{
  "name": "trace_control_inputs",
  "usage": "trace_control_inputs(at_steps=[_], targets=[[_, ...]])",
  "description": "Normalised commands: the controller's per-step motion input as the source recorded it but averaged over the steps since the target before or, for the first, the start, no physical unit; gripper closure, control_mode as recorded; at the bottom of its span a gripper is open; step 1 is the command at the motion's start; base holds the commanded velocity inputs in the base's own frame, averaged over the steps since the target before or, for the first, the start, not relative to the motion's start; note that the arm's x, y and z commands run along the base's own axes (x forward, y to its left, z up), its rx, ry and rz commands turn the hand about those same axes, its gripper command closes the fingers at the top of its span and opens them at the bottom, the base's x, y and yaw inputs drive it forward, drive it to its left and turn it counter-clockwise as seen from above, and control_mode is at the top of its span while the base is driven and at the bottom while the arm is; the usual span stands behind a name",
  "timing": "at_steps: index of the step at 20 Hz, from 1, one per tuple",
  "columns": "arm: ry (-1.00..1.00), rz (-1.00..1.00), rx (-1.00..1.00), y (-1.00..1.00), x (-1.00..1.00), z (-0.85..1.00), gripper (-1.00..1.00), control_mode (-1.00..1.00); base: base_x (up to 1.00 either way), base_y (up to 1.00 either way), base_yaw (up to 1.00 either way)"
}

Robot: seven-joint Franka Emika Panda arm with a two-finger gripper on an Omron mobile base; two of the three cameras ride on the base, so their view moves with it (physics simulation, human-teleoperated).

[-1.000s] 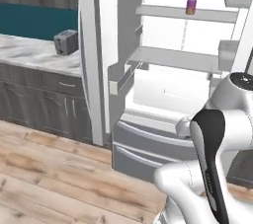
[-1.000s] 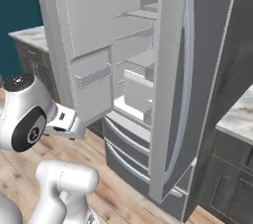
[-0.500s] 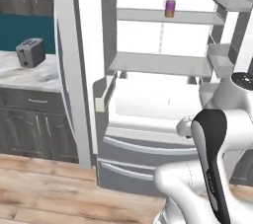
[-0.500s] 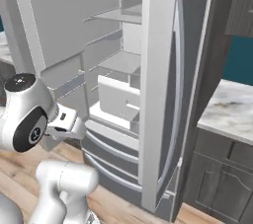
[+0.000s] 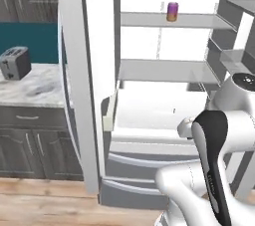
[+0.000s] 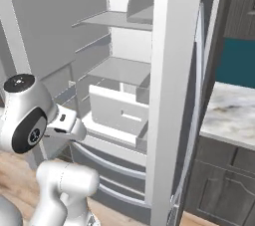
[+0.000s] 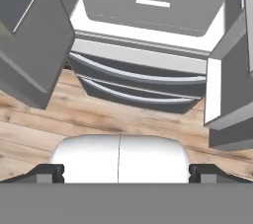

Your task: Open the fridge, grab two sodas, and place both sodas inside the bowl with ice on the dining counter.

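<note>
The fridge [image 5: 164, 108] stands with both doors swung wide and its white interior showing. A purple soda [image 5: 172, 11] with an orange lower band stands upright on the top shelf, near its middle. My gripper [image 7: 126, 172] is open and holds nothing. Its fingertips [image 7: 49, 172] are spread wide, and it points down at the fridge's two low drawers [image 7: 138, 77], well below the soda. The left door [image 5: 79, 80] rises at the left, and the right door's edge [image 6: 174, 95] fills the middle of the right base view. The bowl, the ice and the dining counter are out of view.
A toaster [image 5: 14, 63] sits on a marble-topped dark grey cabinet [image 5: 35, 90] left of the fridge. Another marble top [image 6: 231, 115] lies to the right of it. Door bins [image 7: 232, 85] jut out on both sides of the hand. Wood floor [image 7: 99, 119] lies in front of the drawers.
The whole scene has shifted in both base views: the base has driven closer and the open fridge now stands larger and more central. The gripper stays open.
</note>
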Motion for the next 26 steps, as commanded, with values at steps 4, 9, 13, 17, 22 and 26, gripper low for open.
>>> trace_control_inputs(at_steps=[4,9,13,17,22,26], targets=[[0.0,0.0,0.0,0.0,0.0,0.0,-1.0,1.0,0.56,0.29,-0.24],[0.0,0.0,0.0,0.0,0.0,0.0,-1.0,1.0,0.42,0.13,-0.29],[0.0,0.0,0.0,0.0,0.0,0.0,-1.0,1.0,0.46,0.18,-0.3],[0.0,0.0,0.0,0.0,0.0,0.0,-1.0,1.0,0.46,0.33,-0.28],[0.0,0.0,0.0,0.0,0.0,0.0,-1.0,1.0,0.47,0.33,-0.26],[0.0,0.0,0.0,0.0,0.0,0.0,-1.0,1.0,0.66,0.12,-0.18]])
